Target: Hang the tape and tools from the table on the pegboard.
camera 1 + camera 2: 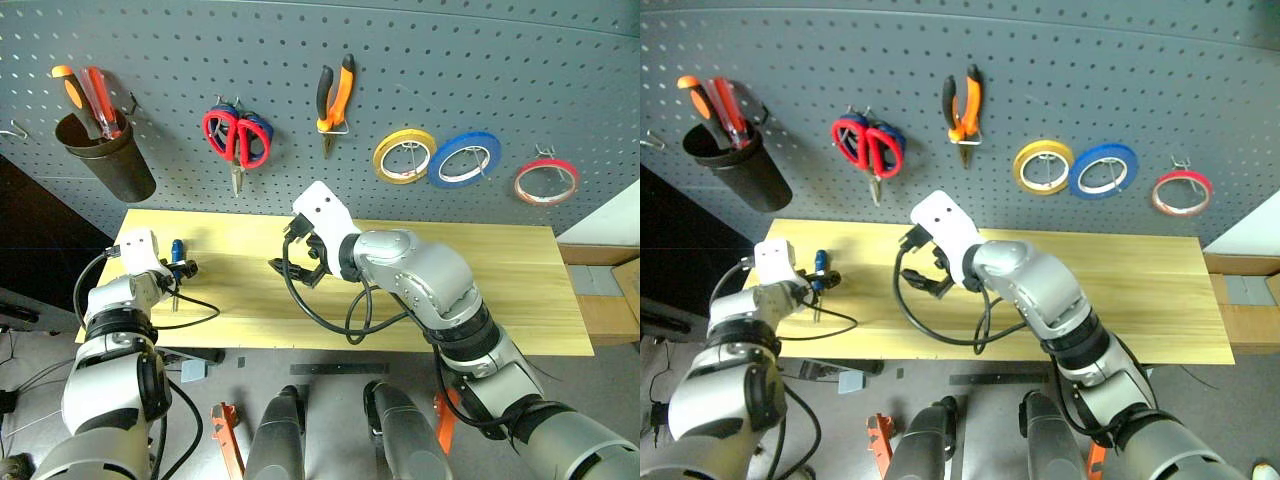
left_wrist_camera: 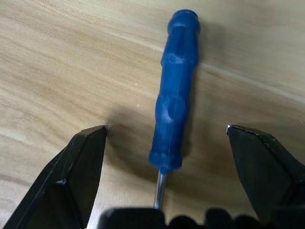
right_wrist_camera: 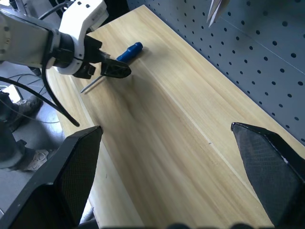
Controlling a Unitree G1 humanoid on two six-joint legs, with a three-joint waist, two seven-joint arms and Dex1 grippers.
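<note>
Over the screwdriver (image 2: pixel 175 86), left end effector (image 2: pixel 167 138) angled down, open.

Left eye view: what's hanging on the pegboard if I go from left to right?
Black cup with screwdrivers → scissors → pliers → yellow tape → blue tape → red tape.

- A grey floor (image 1: pixel 250 368) lies under the workbench, with dark cables trailing across it at the left
- A black strip (image 1: pixel 325 369) lies flat on the floor
- At the right, a pale wall (image 1: pixel 612 215) — an open cardboard box (image 1: pixel 605 300) stands by it
- Even, soft light — faint shadows only
</note>
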